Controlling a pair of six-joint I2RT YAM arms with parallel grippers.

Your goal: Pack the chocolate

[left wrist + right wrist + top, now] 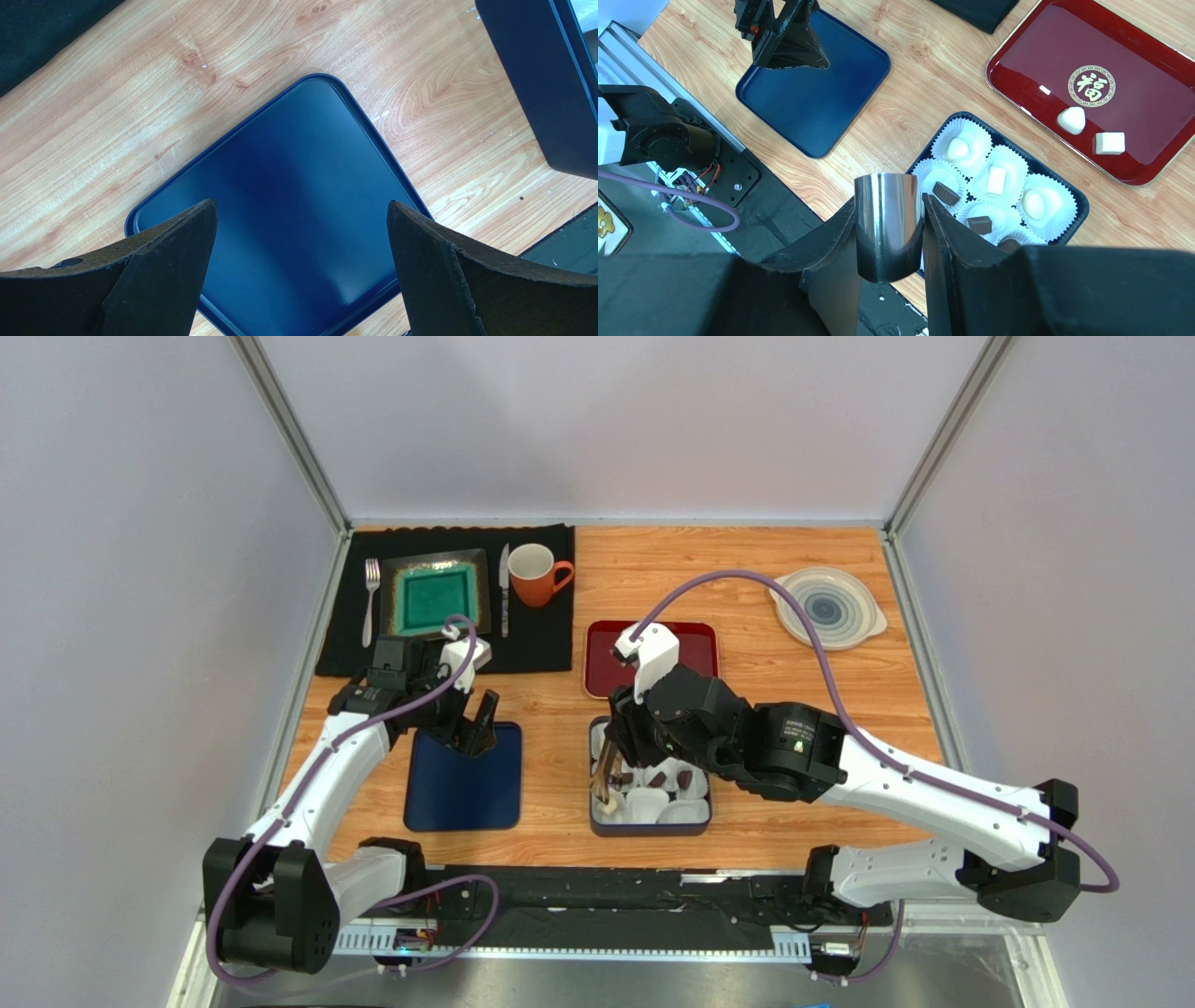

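Note:
A dark box (1083, 208) holds white paper cups with the chocolate: cream pieces (957, 148) and brown pieces (944, 192). Two cream-white sweets (1071, 120) lie on the red tray (1053, 63). My right gripper (889, 203) is shut on shiny metal tongs (889, 231) and hovers over the box's left side (624, 742). The tongs' tips are hidden in the wrist view. My left gripper (300, 206) is open and empty above the blue lid (295, 175), left of the box (477, 728).
A black mat (351, 651) at the back left carries a green plate (436, 597), a fork (370, 602), a knife (504, 591) and an orange mug (536, 574). A pale round lid (828, 605) lies at the back right.

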